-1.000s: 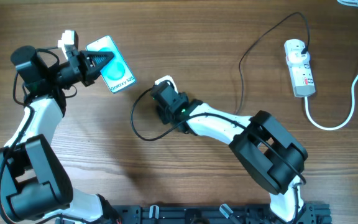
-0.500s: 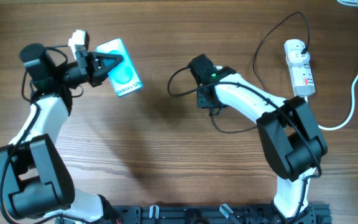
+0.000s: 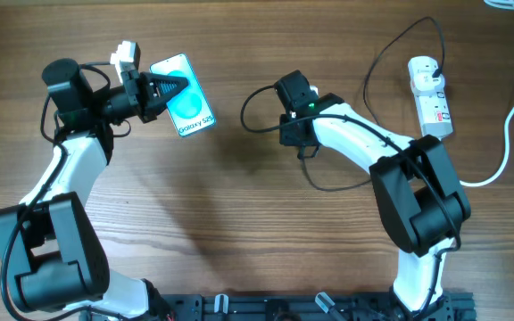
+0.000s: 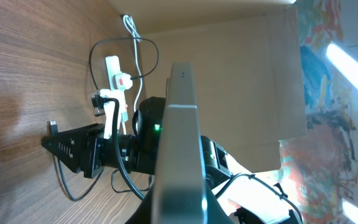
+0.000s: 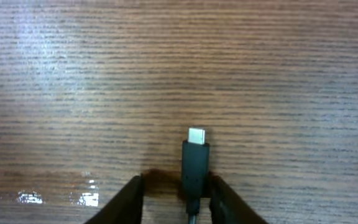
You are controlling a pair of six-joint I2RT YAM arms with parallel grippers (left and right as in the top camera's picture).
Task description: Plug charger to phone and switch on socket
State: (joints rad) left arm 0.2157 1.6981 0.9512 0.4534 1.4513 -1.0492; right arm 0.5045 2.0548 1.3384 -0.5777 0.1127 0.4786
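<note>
The left fingers (image 3: pixel 161 88) clamp the flat, glossy turquoise phone (image 3: pixel 191 112), now carried farther right above the grained wooden tabletop (image 3: pixel 239 232); the right fingers (image 5: pixel 133 194) are closing around the thin black charger (image 5: pixel 195 167), its metal tip forward

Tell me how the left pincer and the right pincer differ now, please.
The left pincer grips the phone, a flat wide thing. The right pincer is closing around the charger's small plug, whose metal tip sticks out past the fingers. The left pincer is far from the socket, while the right pincer is closer to it. Only the left one is shut on its load.
</note>
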